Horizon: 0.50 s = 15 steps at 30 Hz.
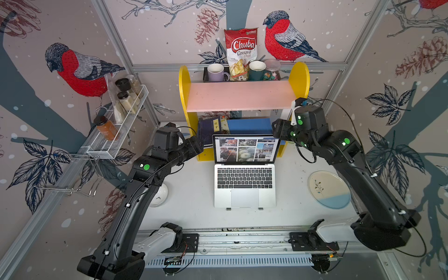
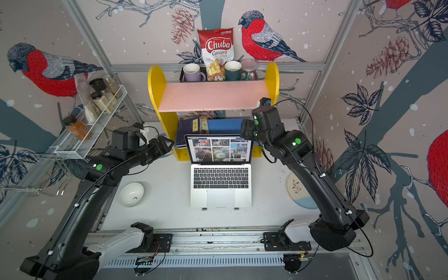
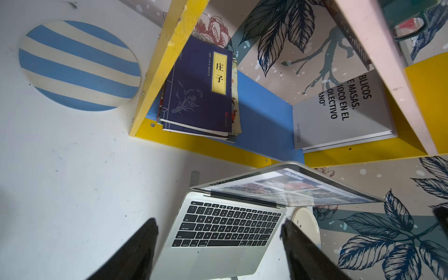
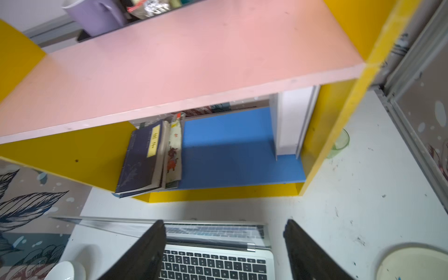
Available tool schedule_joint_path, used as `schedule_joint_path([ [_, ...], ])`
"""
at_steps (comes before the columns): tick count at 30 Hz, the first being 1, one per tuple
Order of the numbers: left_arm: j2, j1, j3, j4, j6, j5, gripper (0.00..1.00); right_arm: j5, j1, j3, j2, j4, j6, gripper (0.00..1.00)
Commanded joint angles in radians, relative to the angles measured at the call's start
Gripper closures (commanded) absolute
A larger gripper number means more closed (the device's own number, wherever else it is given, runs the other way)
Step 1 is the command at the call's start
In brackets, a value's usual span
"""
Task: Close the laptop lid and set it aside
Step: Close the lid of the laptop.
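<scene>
The white table (image 1: 189, 194) carries a yellow-sided shelf unit (image 1: 184, 92) at the back, with a pink shelf board (image 1: 242, 95) across its middle. The two black arms reach in from the near rail, the left arm (image 1: 135, 194) and the right arm (image 1: 358, 174) bending toward the centre.

The laptop (image 1: 223, 198) sits in the middle of the table just in front of the shelf unit, with its trackpad toward the rail. Two small metal lips (image 1: 228, 208) show under its front edge. The laptop lid (image 1: 246, 149) stands open and upright at the far edge of the keyboard, its lit screen showing a grid of photographs in both top views.

The left gripper (image 3: 219, 221) hangs just beside the lid's left edge. In the left wrist view its fingers (image 3: 145, 242) stand spread with nothing between them. The right gripper (image 4: 225, 221) hangs near the lid's upper right corner. Its fingers (image 4: 303, 249) are likewise spread and hold nothing, with the top edge of the lid just beyond them. Neither gripper touches the lid.

A cream and pale blue plate (image 1: 329, 190) lies right of the laptop, partly under the right arm. A white bowl (image 2: 131, 194) lies to the left, near the left arm. A bag of cassava chips (image 1: 241, 52) stands on top of the shelf unit between a lilac mug (image 1: 217, 72) and a dark green mug (image 1: 257, 70). A dark blue book (image 1: 208, 132) leans on the lower blue shelf behind the lid.
</scene>
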Motion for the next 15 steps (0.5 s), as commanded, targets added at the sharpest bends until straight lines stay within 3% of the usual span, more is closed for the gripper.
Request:
schedule_joint_path([
  [1,-0.016,-0.004,-0.025,0.019,0.008,-0.023,0.2,0.114,0.078,0.085,0.071,-0.027,-0.072,0.38],
  [7,-0.052,-0.003,-0.07,0.025,0.003,-0.025,0.2,0.142,0.15,0.226,0.242,-0.077,-0.094,0.65],
  [15,-0.107,-0.004,-0.112,0.024,-0.006,-0.029,0.2,0.158,0.159,0.362,0.372,-0.101,-0.099,0.76],
])
